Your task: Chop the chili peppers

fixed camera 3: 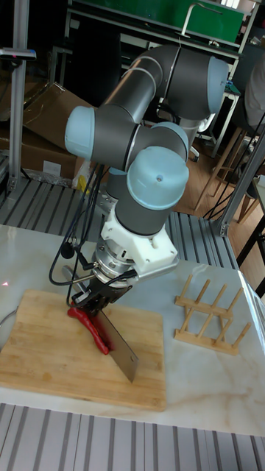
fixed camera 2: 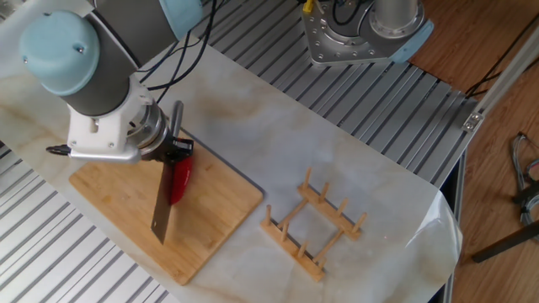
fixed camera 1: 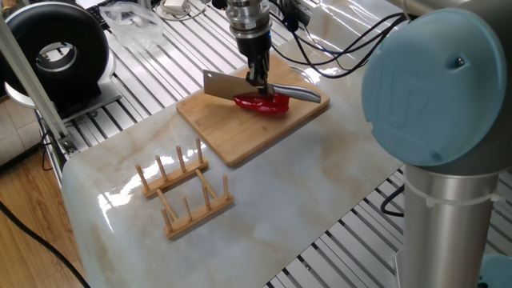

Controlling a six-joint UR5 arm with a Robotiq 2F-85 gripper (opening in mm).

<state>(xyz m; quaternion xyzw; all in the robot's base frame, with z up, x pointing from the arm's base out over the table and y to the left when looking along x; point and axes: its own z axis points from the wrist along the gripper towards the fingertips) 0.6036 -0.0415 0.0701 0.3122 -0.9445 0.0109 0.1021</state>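
Note:
A glossy red chili pepper (fixed camera 1: pixel 261 105) (fixed camera 2: pixel 179 178) (fixed camera 3: pixel 91 326) lies on a wooden cutting board (fixed camera 1: pixel 240 136) (fixed camera 2: pixel 221 202) (fixed camera 3: pixel 44 357). My gripper (fixed camera 1: pixel 258 77) (fixed camera 2: pixel 172 145) (fixed camera 3: pixel 91 296) stands right above it, shut on the handle of a steel cleaver (fixed camera 1: pixel 223 84) (fixed camera 2: pixel 162 210) (fixed camera 3: pixel 121 347). The blade runs lengthwise along the chili, with its edge down at the pepper. I cannot tell whether the chili is cut through; it shows as one curved piece, partly hidden by blade and fingers.
A small wooden peg rack (fixed camera 1: pixel 184 192) (fixed camera 2: pixel 314 229) (fixed camera 3: pixel 210 309) stands on the marble tabletop (fixed camera 1: pixel 320 184) beside the board. A black round device (fixed camera 1: pixel 56 52) sits off the table's far left corner. Slotted metal rails (fixed camera 2: pixel 354 109) surround the marble slab.

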